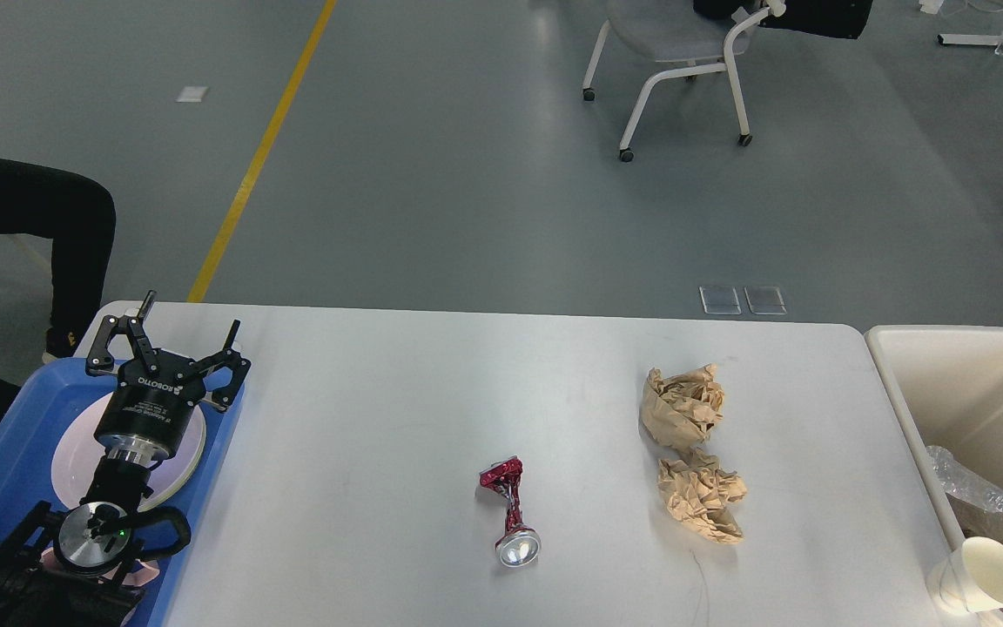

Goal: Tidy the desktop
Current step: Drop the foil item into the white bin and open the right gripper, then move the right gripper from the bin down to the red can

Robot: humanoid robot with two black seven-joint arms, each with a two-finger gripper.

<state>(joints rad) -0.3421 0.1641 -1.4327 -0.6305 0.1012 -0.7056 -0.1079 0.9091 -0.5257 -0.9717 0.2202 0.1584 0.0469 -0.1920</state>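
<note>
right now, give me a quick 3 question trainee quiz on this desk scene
1. How many crumpled brown paper balls lie on the desktop?
2. True or false: the left gripper is shut on the crushed red can.
3. Which container is the left gripper over: A) blue tray B) beige bin C) white paper cup?

Key: 1) two, touching each other. 2) false, it is open and holds nothing. 3) A.
</note>
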